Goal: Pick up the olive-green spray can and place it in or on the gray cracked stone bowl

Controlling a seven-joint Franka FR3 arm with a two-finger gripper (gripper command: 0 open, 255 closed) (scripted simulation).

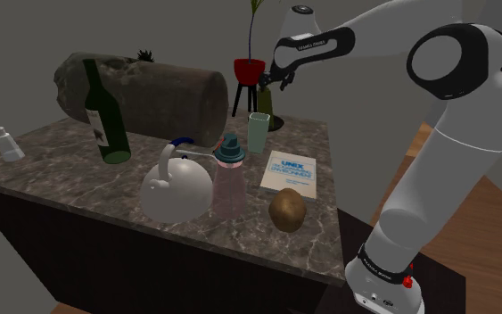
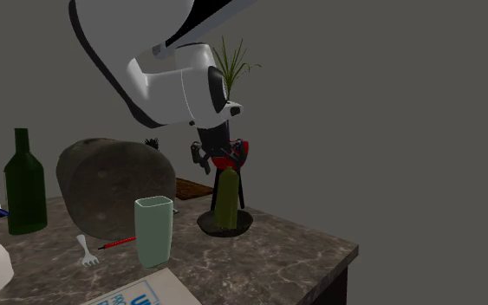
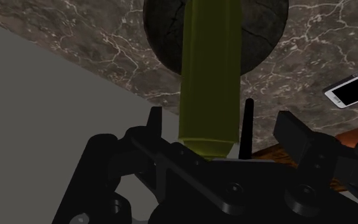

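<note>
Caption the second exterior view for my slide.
Black gripper at the top of an olive-green spray can standing upright in a dark bowl on the marbled countertop.

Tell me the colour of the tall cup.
Pale green cup, best in the second exterior view.

Dim, flat light; the black hand (image 3: 201, 108) shows as a near silhouette
</note>
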